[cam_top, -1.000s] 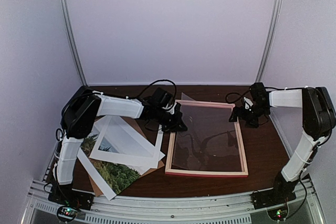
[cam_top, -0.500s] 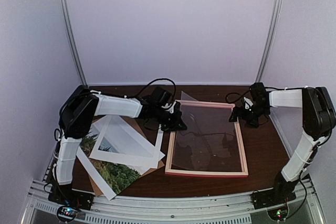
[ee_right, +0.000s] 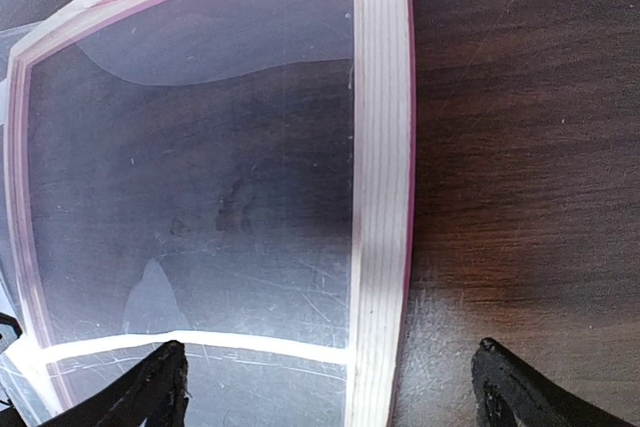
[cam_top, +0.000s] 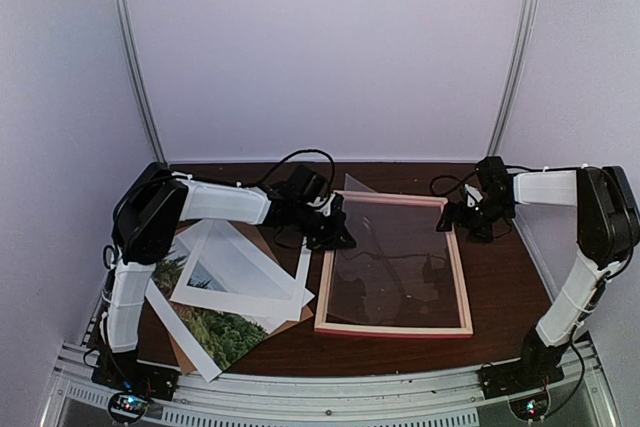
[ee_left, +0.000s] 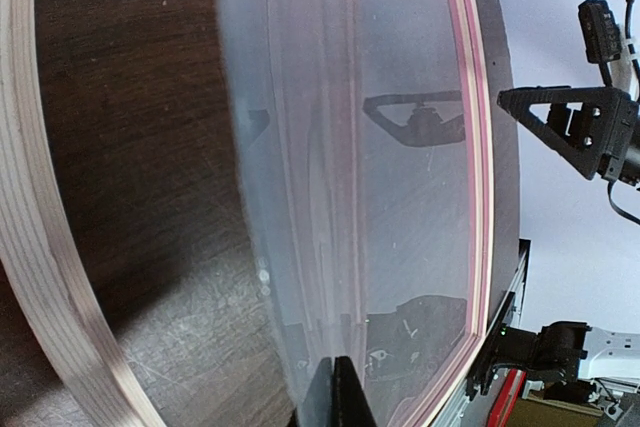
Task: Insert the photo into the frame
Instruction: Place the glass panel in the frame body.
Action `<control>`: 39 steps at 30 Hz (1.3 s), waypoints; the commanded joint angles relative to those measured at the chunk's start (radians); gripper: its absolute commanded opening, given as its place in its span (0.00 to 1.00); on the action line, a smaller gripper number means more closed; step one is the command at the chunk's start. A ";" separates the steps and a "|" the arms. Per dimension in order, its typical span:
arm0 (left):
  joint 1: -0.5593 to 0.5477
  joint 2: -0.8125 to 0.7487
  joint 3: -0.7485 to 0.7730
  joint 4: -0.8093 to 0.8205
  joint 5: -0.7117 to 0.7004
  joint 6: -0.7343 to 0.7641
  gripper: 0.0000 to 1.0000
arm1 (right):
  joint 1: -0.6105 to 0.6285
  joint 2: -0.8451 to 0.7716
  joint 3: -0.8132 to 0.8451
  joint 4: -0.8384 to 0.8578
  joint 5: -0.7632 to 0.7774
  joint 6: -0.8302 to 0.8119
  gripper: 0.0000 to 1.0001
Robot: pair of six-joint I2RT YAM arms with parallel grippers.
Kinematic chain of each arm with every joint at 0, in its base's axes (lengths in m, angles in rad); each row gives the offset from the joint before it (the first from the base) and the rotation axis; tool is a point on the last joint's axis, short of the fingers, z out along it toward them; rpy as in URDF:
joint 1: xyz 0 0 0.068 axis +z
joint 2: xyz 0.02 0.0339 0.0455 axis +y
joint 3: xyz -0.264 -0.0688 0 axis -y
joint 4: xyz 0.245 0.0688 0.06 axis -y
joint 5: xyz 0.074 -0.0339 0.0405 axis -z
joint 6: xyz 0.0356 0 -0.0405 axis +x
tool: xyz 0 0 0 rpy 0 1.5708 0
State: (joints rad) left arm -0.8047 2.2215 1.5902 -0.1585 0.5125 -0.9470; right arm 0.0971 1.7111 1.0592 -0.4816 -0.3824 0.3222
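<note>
Left wrist: left end effector (ee_left: 335, 389) pinches clear sheet (ee_left: 350, 197).

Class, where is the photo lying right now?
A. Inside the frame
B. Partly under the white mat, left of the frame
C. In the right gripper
B: the photo pokes out from under the mat, left of the frame.
</note>
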 commanded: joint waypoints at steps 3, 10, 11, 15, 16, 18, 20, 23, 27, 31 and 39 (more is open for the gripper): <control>-0.016 -0.017 -0.003 0.023 0.029 0.015 0.00 | 0.007 -0.040 -0.024 0.017 -0.001 0.011 0.97; -0.021 -0.009 0.003 0.026 0.032 0.014 0.00 | 0.039 -0.070 -0.023 0.019 -0.022 -0.012 0.97; -0.022 -0.007 0.005 0.026 0.033 0.014 0.00 | 0.050 -0.071 -0.020 0.016 -0.023 -0.017 0.97; -0.024 -0.002 0.011 0.025 0.035 0.012 0.00 | 0.090 -0.065 -0.001 0.012 -0.029 -0.027 0.97; -0.025 -0.001 0.013 0.023 0.035 0.012 0.00 | 0.102 -0.060 0.004 0.011 -0.031 -0.028 0.97; -0.025 0.003 0.017 0.022 0.036 0.012 0.01 | 0.124 -0.046 0.018 0.012 -0.037 -0.031 0.96; -0.027 0.007 0.023 0.021 0.038 0.012 0.01 | 0.145 -0.028 0.033 0.013 -0.044 -0.032 0.96; -0.027 0.013 0.029 0.017 0.040 0.013 0.01 | 0.177 0.002 0.058 0.015 -0.056 -0.035 0.96; -0.028 0.018 0.034 0.015 0.038 0.012 0.02 | 0.217 0.042 0.086 0.017 -0.079 -0.039 0.96; -0.028 0.025 0.041 0.013 0.037 0.010 0.04 | 0.255 0.090 0.113 0.005 -0.101 -0.052 0.95; -0.028 0.029 0.057 -0.002 0.038 0.014 0.04 | 0.265 0.145 0.106 0.024 -0.125 -0.037 0.95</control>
State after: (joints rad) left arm -0.8165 2.2356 1.6146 -0.1673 0.5293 -0.9478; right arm 0.3599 1.8393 1.1545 -0.4740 -0.4889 0.2863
